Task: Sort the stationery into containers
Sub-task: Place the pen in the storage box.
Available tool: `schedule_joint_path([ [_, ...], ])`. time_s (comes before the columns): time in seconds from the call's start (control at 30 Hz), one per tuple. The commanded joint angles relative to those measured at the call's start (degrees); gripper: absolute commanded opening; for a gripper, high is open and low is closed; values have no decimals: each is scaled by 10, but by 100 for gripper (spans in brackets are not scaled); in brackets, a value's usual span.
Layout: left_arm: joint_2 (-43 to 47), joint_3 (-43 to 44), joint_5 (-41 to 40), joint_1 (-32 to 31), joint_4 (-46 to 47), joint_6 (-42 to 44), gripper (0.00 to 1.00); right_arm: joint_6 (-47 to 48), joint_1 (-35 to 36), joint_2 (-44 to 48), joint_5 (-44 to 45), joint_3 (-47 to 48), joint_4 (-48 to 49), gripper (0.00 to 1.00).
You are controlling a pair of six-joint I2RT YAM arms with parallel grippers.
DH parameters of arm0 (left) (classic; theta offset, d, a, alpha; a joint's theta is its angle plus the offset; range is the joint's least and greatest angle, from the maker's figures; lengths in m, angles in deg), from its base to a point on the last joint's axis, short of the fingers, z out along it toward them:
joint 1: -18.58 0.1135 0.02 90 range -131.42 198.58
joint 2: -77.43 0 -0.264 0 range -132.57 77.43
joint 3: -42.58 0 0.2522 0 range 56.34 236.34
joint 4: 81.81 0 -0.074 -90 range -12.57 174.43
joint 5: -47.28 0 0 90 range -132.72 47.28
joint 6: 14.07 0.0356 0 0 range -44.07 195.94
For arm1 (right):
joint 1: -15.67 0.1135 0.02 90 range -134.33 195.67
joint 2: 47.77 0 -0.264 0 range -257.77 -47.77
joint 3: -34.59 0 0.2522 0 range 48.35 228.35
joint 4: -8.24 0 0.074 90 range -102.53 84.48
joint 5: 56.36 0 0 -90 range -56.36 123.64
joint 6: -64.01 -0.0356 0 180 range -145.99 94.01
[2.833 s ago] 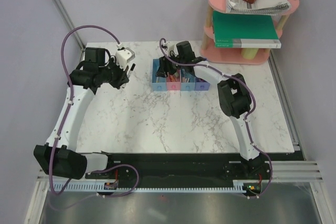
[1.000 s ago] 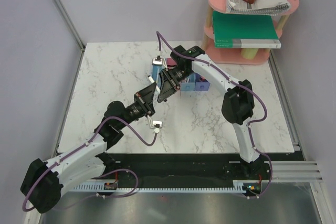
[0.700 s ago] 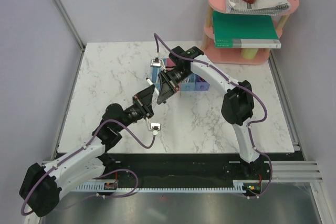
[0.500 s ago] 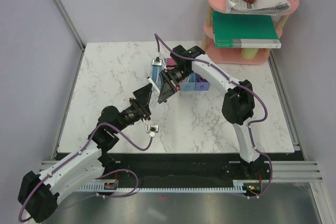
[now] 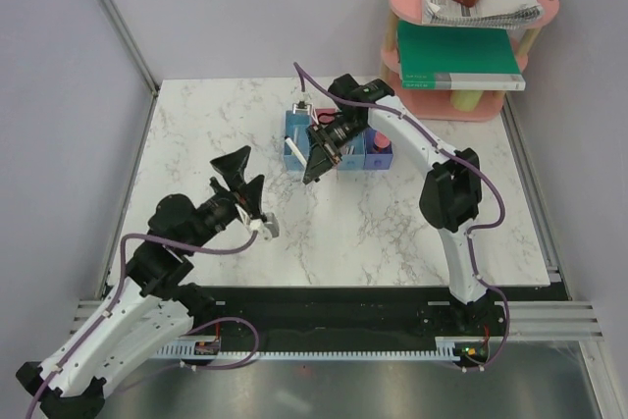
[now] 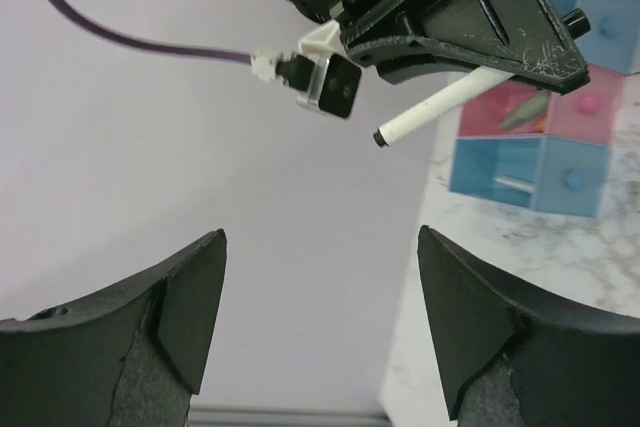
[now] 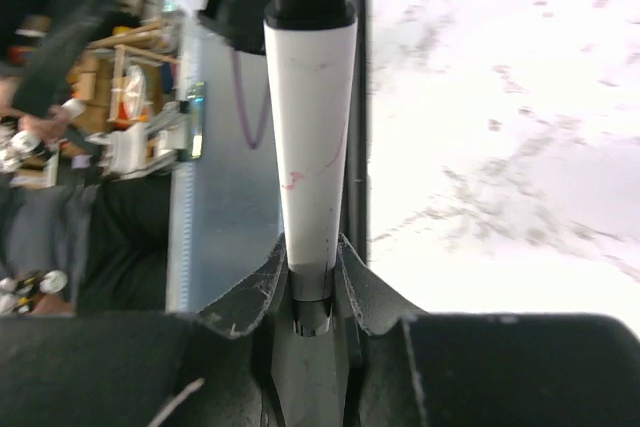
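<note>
Top external view, station observed from the near edge: the left gripper (image 5: 242, 176) hovers high over the middle-left part of the white marble-patterned table (image 5: 216, 125), well apart from the work, its two black fingers spread wide with nothing between them. The left wrist view confirms this: the left gripper (image 6: 320, 247) shows both fingertips far apart and bare. The right gripper (image 5: 316, 156) hangs at the left end of the joined row of four small plastic bins (image 5: 379, 157), coloured light blue, pink, light blue and dark blue. Its jaws are clamped tight on a white-barrelled pen with a black cap (image 5: 293, 149). In the left wrist view the pen (image 6: 440, 107) juts out of the right gripper (image 6: 480, 57) at a slant, off the table and just beside the row of bins (image 6: 525, 172); it is not inside any compartment. The right wrist view shows the right gripper (image 7: 310, 267) pinching the pen (image 7: 315, 137) near one end, the capped end pointing away. Small items lie in the pink and the light-blue bins; I cannot identify them. A pink two-tier oval shelf (image 5: 471, 110) stands at the far right corner, carrying a large green book (image 5: 456, 51) and a folded newspaper (image 5: 491, 12).
</note>
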Motion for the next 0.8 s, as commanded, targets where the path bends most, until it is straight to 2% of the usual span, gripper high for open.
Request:
schedule_joint_path([
  [0.0,-49,108,-75,-2,-181,-228,82,-38,-11,26,125,25,89,0],
  [0.07,-93,141,-60,0,-263,-320,82,-69,-12,34,176,14,157,0],
  [0.1,-98,148,-39,5,-277,-356,82,-76,-12,34,231,12,177,0],
  [0.13,-95,149,16,19,-299,-365,82,-84,-11,32,256,14,213,0],
  [0.17,-92,149,27,21,-321,-378,82,-97,-12,27,298,18,228,0],
  [0.3,-107,149,20,21,-385,-458,84,-122,-12,-23,385,50,280,0],
  [0.4,-157,188,27,22,-439,-500,85,-143,-13,-64,423,71,326,0],
  [0.5,-222,246,76,37,-502,-539,86,-157,-11,-110,440,108,342,0],
  [0.53,-237,259,116,52,-514,-549,86,-158,-9,-118,443,120,352,0],
  [0.63,-283,302,177,68,-545,-567,86,-183,-8,-133,444,88,417,0],
  [0.77,-306,346,195,73,-549,-578,86,-213,-10,-139,447,51,510,0],
])
